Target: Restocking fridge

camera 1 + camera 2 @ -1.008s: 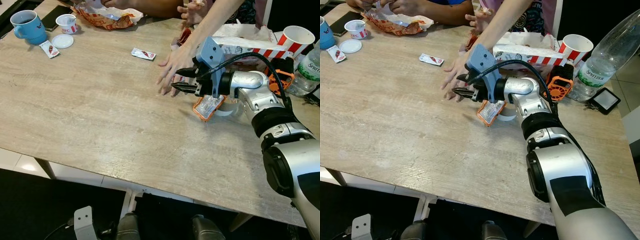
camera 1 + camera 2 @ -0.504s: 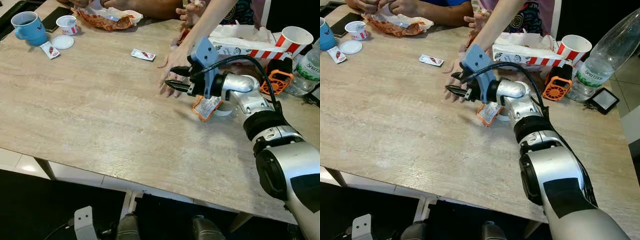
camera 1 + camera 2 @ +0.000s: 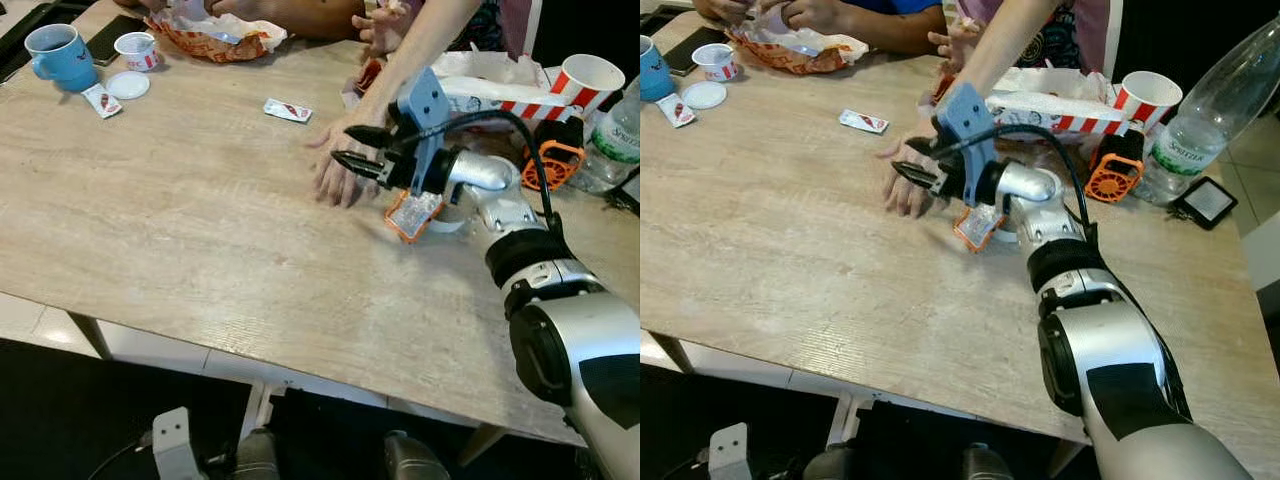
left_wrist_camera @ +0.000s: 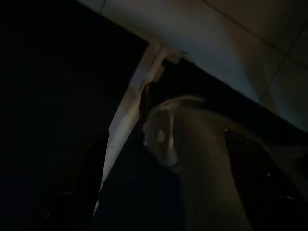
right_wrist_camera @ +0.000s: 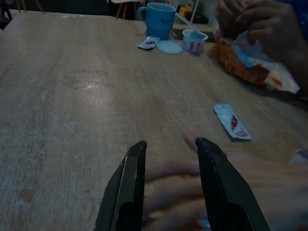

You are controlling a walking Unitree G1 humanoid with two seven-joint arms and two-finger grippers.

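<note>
You're seeing a blue ceramic mug (image 3: 56,52), 1 red-striped paper cup (image 3: 590,79) and a clear plastic bottle (image 3: 1205,110) sitting on the wooden table (image 3: 180,220).

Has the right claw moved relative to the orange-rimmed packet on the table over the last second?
Yes. The right claw has lifted and swung away from the orange-rimmed packet, toward the far edge of the table, and now hangs open above the person's hand.

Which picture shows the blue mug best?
The left eye view: the blue mug stands whole and sharp on the table, handle and dark drink visible. The right eye view cuts it off at the edge. The right wrist view shows it far off, beyond the right gripper, whose fingers are open over a person's hand.
</note>
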